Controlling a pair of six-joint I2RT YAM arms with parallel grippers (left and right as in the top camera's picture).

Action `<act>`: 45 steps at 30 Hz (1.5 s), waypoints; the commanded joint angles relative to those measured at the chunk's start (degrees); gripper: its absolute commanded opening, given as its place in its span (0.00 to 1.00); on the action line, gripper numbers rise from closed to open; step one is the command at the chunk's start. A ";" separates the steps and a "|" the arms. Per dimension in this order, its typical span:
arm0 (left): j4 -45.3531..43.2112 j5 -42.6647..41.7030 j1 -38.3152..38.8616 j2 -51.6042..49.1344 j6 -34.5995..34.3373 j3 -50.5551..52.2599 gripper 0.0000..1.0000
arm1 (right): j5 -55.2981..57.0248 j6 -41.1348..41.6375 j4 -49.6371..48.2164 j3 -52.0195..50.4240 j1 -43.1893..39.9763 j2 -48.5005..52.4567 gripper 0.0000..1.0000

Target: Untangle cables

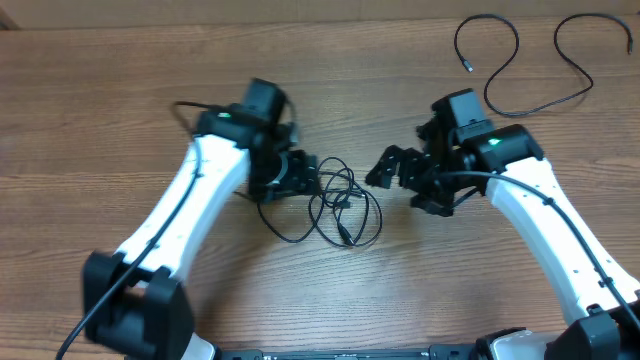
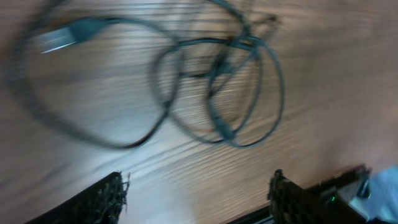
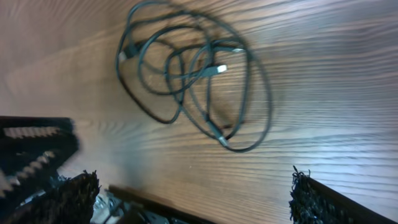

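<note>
A tangle of thin black cables [image 1: 343, 200] lies in overlapping loops at the table's middle, between my two grippers. My left gripper [image 1: 303, 176] sits at the tangle's left edge. In the left wrist view the gripper [image 2: 198, 198] is open, bare wood between its fingers, and the blurred cables [image 2: 244, 43] lie just ahead with a plug end [image 2: 59, 38] at the far left. My right gripper [image 1: 386, 167] hovers to the right of the tangle. In the right wrist view this gripper [image 3: 189, 196] is open and empty, the cables [image 3: 217, 68] lying ahead of it.
A separate thin black cable [image 1: 518, 42] lies in loose curves at the far right corner of the wooden table [image 1: 120, 90]. The left gripper's dark body [image 3: 31, 149] shows at the left edge of the right wrist view.
</note>
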State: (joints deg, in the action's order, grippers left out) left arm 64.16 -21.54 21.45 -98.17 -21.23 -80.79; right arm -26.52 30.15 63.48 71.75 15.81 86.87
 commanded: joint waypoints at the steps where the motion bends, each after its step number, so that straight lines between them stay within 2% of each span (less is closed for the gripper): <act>1: -3.32 -3.26 4.63 -3.78 3.13 0.17 0.72 | 1.09 -0.15 1.09 -0.35 -4.85 0.26 1.00; 5: -6.12 2.51 8.11 -7.74 1.84 0.17 0.73 | 0.90 -0.20 2.91 -0.35 -10.43 0.26 1.00; 10: -8.44 4.20 9.16 -11.91 0.83 0.17 0.73 | 0.74 -4.15 5.73 -0.35 -14.32 0.26 1.00; 12: -10.19 4.13 9.16 -13.44 0.31 0.17 0.70 | 0.72 -6.10 6.58 -0.35 -14.45 0.26 1.00; 13: -10.80 4.13 9.16 -14.03 -0.15 0.17 0.63 | 0.72 -6.75 6.80 -0.35 -14.43 0.26 1.00; 14: -11.80 4.09 9.16 -14.93 -0.66 0.17 0.41 | 0.76 -8.22 7.56 -0.35 -13.94 0.26 1.00; 16: -12.13 3.93 9.16 -14.99 -0.66 0.11 0.16 | 0.96 -9.53 8.02 -0.44 -13.35 0.26 1.00; 19: -11.50 3.48 8.94 -14.64 -0.66 -0.48 0.05 | 0.94 -9.68 7.87 -0.46 -13.20 0.26 1.00; 27: -3.26 3.50 8.83 -14.40 -0.61 -6.25 0.04 | 0.96 -9.73 7.32 -0.46 -13.20 0.26 1.00; 32: 9.09 3.52 8.83 -13.94 -0.61 -19.15 0.04 | 0.96 -9.70 6.45 -0.55 -13.18 0.26 1.00; 36: 15.02 3.78 8.83 -12.50 -0.57 -28.11 0.04 | 0.98 -10.21 5.46 -1.18 -13.20 0.26 1.00; 45: 20.04 3.74 8.83 -4.57 -0.61 -40.09 0.04 | 0.92 -10.32 -0.26 -7.45 -13.18 0.26 1.00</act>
State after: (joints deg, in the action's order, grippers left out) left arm 83.79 -18.17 30.65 -108.20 -21.69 -117.23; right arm -25.89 20.51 64.79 66.74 2.35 86.89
